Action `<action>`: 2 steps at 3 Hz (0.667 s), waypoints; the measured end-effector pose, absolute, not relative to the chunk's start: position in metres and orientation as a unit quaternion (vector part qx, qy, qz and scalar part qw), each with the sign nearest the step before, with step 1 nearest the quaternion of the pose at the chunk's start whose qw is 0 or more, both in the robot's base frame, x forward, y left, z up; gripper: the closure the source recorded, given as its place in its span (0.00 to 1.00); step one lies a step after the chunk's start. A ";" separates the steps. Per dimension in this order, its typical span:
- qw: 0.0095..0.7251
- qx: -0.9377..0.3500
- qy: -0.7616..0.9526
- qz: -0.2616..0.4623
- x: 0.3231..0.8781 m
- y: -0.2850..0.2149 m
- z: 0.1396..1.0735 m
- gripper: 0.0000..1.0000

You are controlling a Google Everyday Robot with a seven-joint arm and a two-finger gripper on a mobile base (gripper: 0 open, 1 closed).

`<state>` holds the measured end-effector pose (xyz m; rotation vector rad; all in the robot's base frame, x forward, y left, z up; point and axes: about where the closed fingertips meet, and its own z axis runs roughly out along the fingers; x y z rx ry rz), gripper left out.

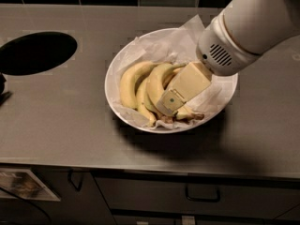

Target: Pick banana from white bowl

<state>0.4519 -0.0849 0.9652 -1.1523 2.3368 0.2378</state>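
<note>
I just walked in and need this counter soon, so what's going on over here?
A robot arm is working at picking a banana out of the white bowl on the counter. Its gripper is down inside the bowl, right against the bananas lying on the paper lining. No banana is lifted out yet; all lie in the bowl.
</note>
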 end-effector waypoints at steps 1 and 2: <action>0.260 -0.403 0.875 0.063 0.455 -0.082 0.964 0.00; 0.261 -0.372 0.891 0.006 0.461 -0.073 0.961 0.00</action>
